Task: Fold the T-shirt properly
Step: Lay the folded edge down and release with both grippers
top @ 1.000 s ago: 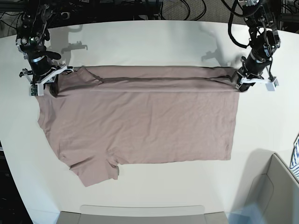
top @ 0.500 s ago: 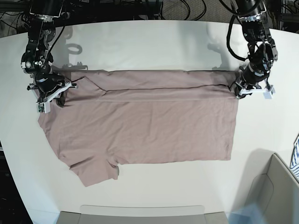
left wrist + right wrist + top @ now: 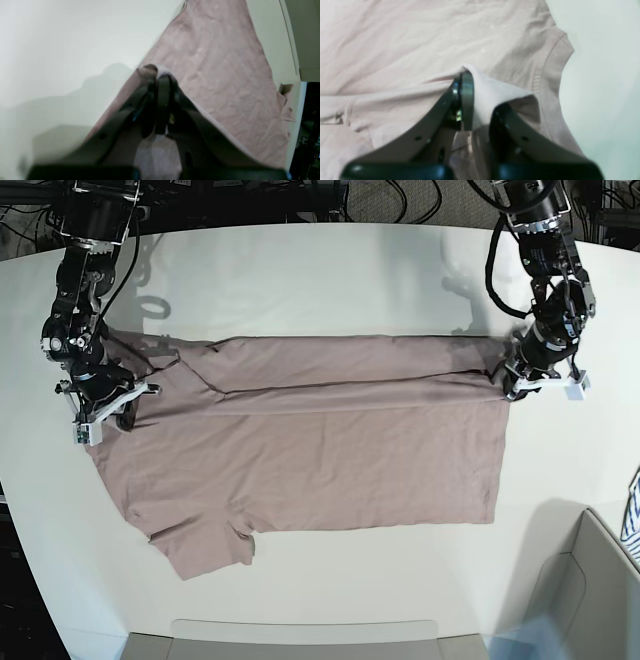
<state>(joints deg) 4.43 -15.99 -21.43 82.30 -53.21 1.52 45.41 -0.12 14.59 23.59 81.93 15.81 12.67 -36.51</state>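
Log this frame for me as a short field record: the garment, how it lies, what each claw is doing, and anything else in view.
garment: T-shirt, dusty pink, spread on the white table
fold state: far long edge doubled over toward the near side, near sleeve flat
left claw: shut on the T-shirt at the hem-end corner
right claw: shut on the T-shirt at the sleeve end
other: grey bin at the near corner, striped cloth at the frame edge

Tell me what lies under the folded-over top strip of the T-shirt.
Under the strip of the T-shirt lies more of the shirt's own body; the covered cloth and table beneath are hidden. The left gripper and right gripper pinch its ends.
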